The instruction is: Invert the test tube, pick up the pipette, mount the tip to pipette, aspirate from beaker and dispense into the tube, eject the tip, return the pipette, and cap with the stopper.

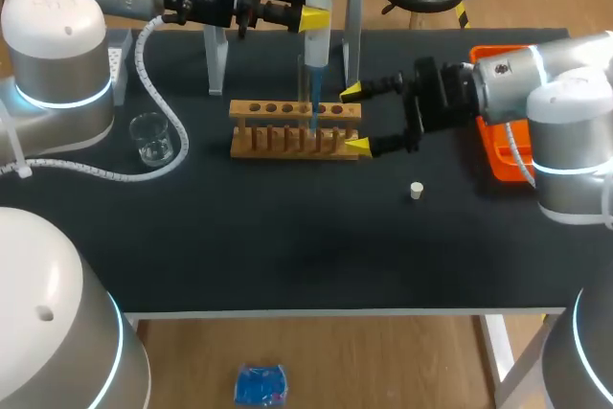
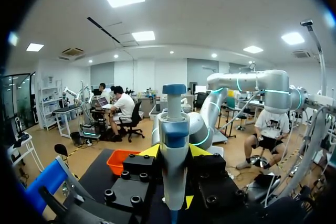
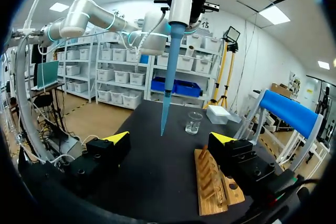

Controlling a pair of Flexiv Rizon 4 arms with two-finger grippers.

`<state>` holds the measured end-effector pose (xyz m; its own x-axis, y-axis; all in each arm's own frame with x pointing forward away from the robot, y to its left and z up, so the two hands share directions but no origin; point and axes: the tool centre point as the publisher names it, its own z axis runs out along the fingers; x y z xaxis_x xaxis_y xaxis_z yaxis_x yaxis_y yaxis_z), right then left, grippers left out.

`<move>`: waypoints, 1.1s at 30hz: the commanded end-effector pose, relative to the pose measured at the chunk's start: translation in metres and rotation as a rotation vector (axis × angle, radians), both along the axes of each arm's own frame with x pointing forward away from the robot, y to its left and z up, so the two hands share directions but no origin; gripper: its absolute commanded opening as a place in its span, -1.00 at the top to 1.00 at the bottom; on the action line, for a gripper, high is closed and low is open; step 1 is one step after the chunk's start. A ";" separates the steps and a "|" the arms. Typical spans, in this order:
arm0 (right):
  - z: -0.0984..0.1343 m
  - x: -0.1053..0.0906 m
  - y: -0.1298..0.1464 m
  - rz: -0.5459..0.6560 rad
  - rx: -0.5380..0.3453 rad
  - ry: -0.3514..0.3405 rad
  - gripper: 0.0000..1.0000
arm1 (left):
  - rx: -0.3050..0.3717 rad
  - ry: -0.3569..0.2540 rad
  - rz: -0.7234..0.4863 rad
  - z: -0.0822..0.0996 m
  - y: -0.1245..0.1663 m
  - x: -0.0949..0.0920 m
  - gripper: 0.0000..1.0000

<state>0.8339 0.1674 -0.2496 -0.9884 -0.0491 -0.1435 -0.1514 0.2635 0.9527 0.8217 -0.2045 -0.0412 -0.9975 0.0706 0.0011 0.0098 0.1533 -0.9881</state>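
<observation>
My left gripper (image 1: 308, 14) is shut on the white and blue pipette (image 1: 317, 21), held upright above the wooden rack (image 1: 295, 128). In the left wrist view the pipette (image 2: 174, 145) stands between the yellow fingertips (image 2: 151, 151). Its blue tip (image 1: 312, 112) points down to the rack, beside what looks like a clear tube (image 1: 303, 79). My right gripper (image 1: 354, 119) is open at the rack's right end, nothing held. Seen from the right wrist, the blue tip (image 3: 165, 103) hangs ahead of the open gripper (image 3: 170, 142). A glass beaker (image 1: 153, 138) stands left. A white stopper (image 1: 417, 191) lies right of the rack.
An orange tray (image 1: 496, 152) sits at the table's right edge under my right arm. A white stand (image 1: 216, 59) rises behind the rack. The right wrist view has the rack (image 3: 212, 182) beside one finger and the beaker (image 3: 193, 122) beyond.
</observation>
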 end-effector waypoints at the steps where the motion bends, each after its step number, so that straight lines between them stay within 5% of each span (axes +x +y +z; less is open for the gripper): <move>1: 0.000 -0.001 0.000 -0.003 -0.001 -0.001 -1.00 | -0.013 -0.024 -0.020 0.001 -0.001 -0.001 1.00; 8: 0.000 -0.001 0.000 -0.003 -0.001 -0.001 -1.00 | -0.105 -0.079 0.064 0.007 0.083 0.028 1.00; 19: 0.000 -0.001 0.000 -0.003 -0.001 -0.001 -1.00 | 0.009 -0.097 0.176 0.002 0.212 0.065 1.00; 33: 0.000 -0.001 0.000 -0.003 -0.001 -0.001 -1.00 | -0.008 -0.115 0.251 -0.033 0.260 0.081 1.00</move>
